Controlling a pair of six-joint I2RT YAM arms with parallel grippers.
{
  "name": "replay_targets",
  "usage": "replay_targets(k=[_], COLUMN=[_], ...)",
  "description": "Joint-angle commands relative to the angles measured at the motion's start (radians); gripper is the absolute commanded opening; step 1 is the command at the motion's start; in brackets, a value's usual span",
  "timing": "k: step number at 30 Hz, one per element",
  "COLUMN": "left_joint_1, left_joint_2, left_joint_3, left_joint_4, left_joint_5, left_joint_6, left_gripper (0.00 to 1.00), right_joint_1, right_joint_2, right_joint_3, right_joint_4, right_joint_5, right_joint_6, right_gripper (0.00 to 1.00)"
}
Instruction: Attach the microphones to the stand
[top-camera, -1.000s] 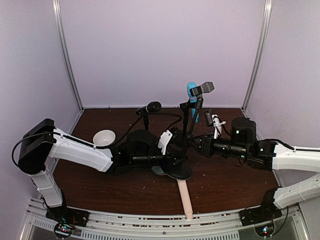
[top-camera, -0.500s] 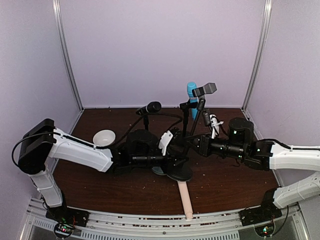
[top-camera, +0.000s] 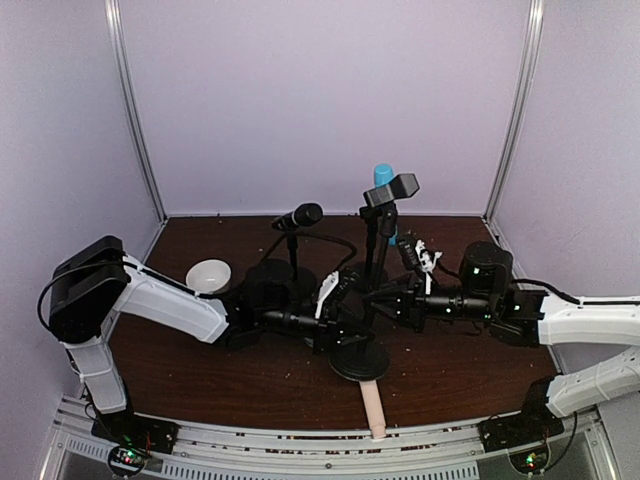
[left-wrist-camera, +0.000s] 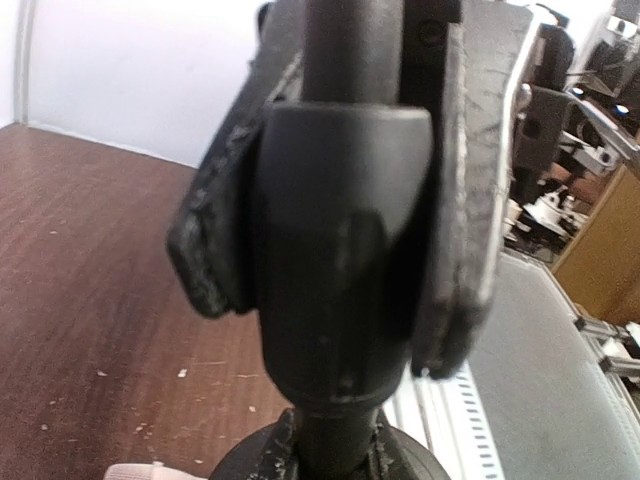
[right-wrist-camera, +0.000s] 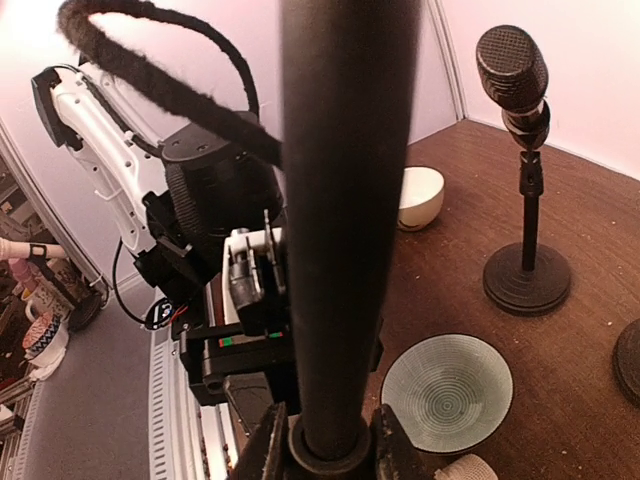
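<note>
The stand is drawn nearer, its pole clamped by left end effector and right end effector; the pink-beige microphone is left unmounted

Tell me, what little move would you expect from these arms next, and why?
Both grippers clamp the stand, whose top clip is empty. So probably the right gripper should let go and reach for the pale pink microphone lying by its base, while the left gripper steadies it.

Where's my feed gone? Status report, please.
Left fingers, right fingers shut on stand. Pink microphone flat on table, unattached. Cable looping by stand.
</note>
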Motion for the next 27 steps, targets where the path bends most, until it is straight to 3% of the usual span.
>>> replay_targets(k=[1, 3, 7, 18, 27], left_joint_1=[-0.007, -0.007, -0.007, -0.007, -0.007], left_joint_2=[-0.040, -0.052, -0.068, -0.044, -0.061], left_joint_3=[0.012, -0.003, -0.036, -0.075, -0.083], left_joint_4=[0.260, 0.269, 0.315, 0.362, 0.242], left_joint_5=[0.189, 0.169, 0.126, 0.059, -0.178], left_joint_6=[-0.055, -0.049, -0.054, -0.081, -0.071], left_gripper=[0.00, 0.00, 0.00, 0.00, 0.00], right_joint_1=[0.000, -0.012, -0.040, -0.061, -0.060], right_joint_2=[-0.022, -0.031, -0.019, -0.155, -0.295], right_joint_3=[-0.051, -0.066, -0.064, -0.090, -0.024], right_joint_4=[-0.046, -0.056, -0.126, -0.277, -0.249], right_joint_5=[0.045, 0.126, 0.207, 0.302, 0.113], right_joint_6=[-0.108, -0.084, -0.050, -0.024, -0.007], right_gripper=[0.16, 0.33, 0.46, 0.55, 0.60])
